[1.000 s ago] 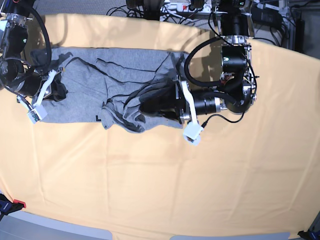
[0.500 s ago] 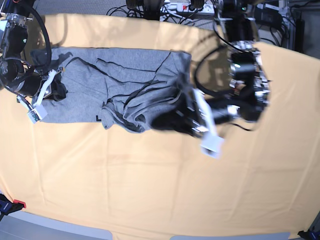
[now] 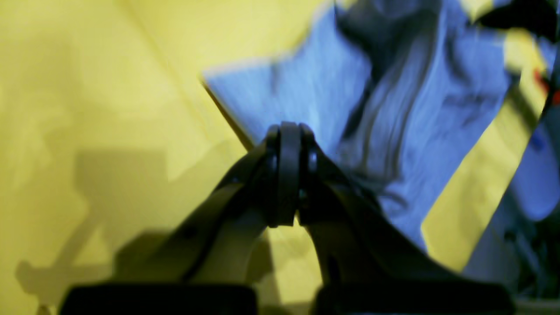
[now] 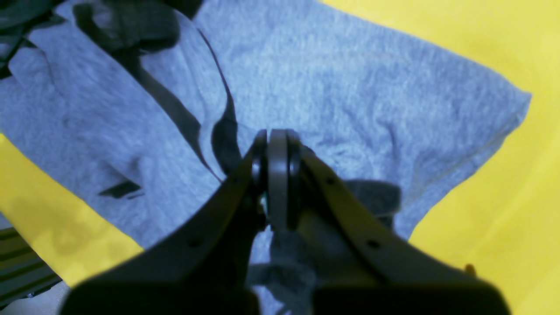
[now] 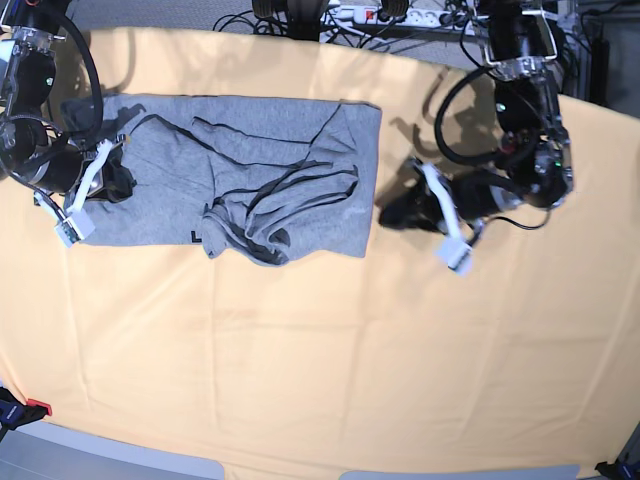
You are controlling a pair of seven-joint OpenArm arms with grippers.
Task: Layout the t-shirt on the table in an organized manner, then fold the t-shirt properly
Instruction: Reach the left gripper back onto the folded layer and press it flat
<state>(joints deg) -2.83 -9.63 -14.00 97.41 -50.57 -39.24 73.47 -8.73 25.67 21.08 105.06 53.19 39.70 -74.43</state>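
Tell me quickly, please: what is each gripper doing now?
Left gripper: shut, holding nothing, off the t-shirt.
Right gripper: shut, above the t-shirt.

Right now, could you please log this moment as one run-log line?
left gripper: shut, empty, off the t-shirt | right gripper: shut, above t-shirt | t-shirt: bunched, unfolded | table

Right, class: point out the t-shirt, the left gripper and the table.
t-shirt [image 5: 240,150], base view, flat grey upper panel.
left gripper [image 5: 452,240], base view, between its white fingertips.
table [image 5: 320,380], base view, bare yellow-orange cloth.
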